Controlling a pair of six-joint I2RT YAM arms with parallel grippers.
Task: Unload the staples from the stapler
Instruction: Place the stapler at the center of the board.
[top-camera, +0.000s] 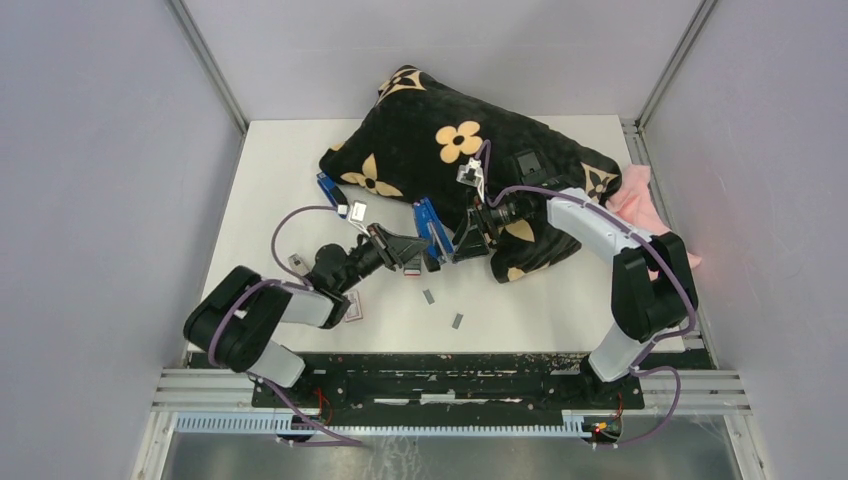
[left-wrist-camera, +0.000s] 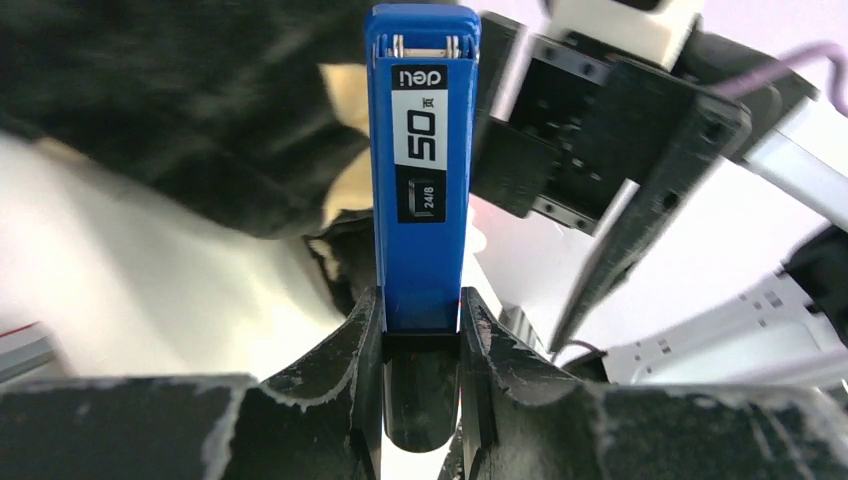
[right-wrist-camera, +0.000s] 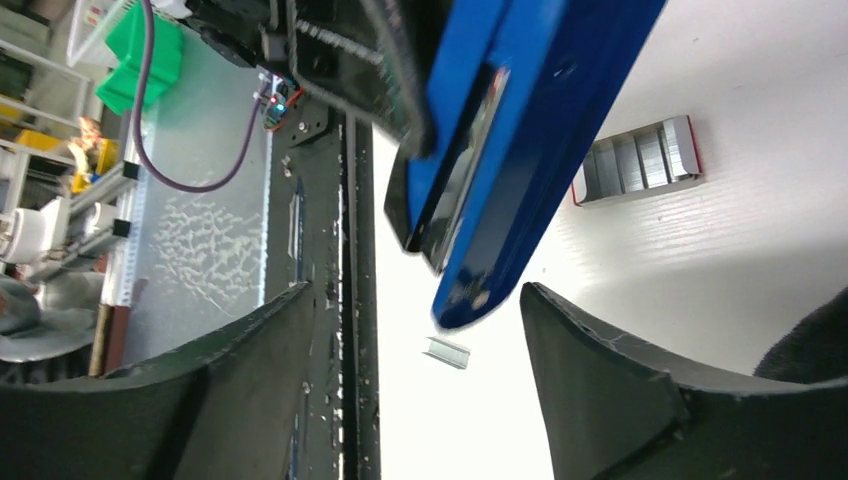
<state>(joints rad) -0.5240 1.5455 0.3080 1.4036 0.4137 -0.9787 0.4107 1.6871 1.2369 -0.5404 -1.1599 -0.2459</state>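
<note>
Left gripper (left-wrist-camera: 422, 318): clenched on the blue stapler (left-wrist-camera: 420, 170). Right gripper (right-wrist-camera: 415, 300): released, fingers spread either side of the stapler's tip, not touching it. Staples (top-camera: 429, 296): two loose strips on the white table (top-camera: 270, 200), just near of both grippers, untouched.

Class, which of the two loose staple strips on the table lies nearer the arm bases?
The right-hand strip; the other strip lies farther up, closer to the stapler.
</note>
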